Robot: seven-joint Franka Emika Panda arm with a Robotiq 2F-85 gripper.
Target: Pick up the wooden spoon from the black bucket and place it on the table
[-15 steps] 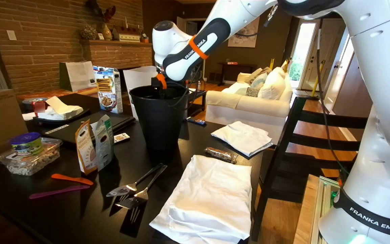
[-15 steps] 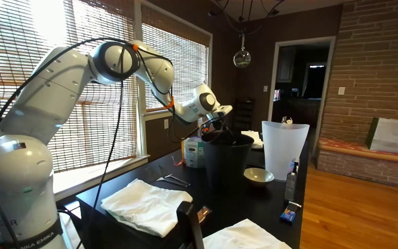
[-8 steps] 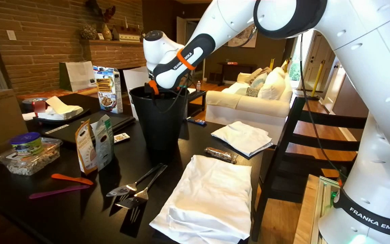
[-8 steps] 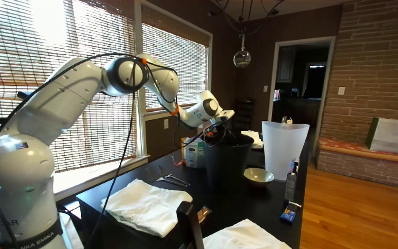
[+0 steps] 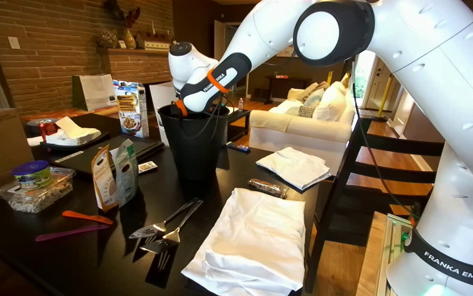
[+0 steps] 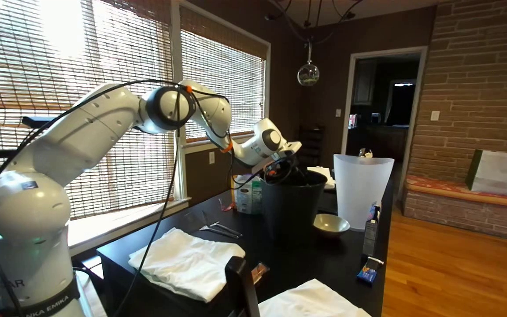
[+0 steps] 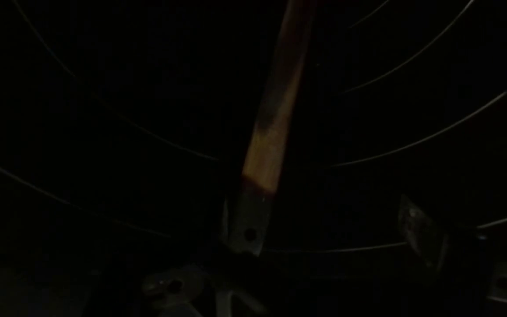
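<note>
The tall black bucket stands on the dark table; both also show in an exterior view, the bucket and the table. My gripper reaches into the bucket's mouth; its fingers are hidden by the wall in both exterior views. In the dark wrist view my gripper is open, its fingers far apart. The wooden spoon shows as a long handle with a dark, holed end. That end lies close beside the left finger; I cannot tell whether they touch. The spoon's bowl is out of view.
Metal utensils, snack pouches, and folded white cloths lie around the bucket. A cereal box, a pale bowl and a translucent white bin stand near it. A chair stands beside the table.
The arm has lowered and reached farther out, bringing the gripper deeper into the bucket. The bucket has shifted slightly, to the right in an exterior view.
</note>
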